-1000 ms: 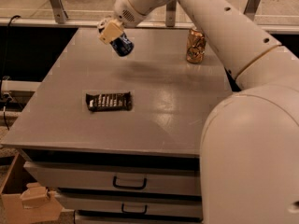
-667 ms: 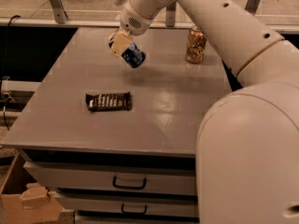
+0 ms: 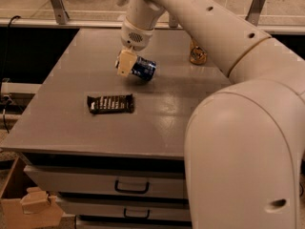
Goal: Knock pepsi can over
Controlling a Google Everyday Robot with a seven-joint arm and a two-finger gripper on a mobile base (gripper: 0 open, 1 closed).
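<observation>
The pepsi can (image 3: 144,68) is dark blue and lies tipped on its side on the grey table (image 3: 190,104), left of the middle towards the back. My gripper (image 3: 127,62) hangs from the white arm and touches the can's left end. Whether it grips the can or only leans on it does not show.
A flat dark candy bar wrapper (image 3: 110,104) lies in front of the can, nearer the table's front edge. A gold-brown can (image 3: 198,54) stands upright at the back right, partly behind my arm. Drawers (image 3: 131,187) sit under the table, and a cardboard box (image 3: 28,206) is on the floor at the lower left.
My gripper and the tipped pepsi can have moved together to the right and towards the front of the table. The wrapper and the gold-brown can have not moved.
</observation>
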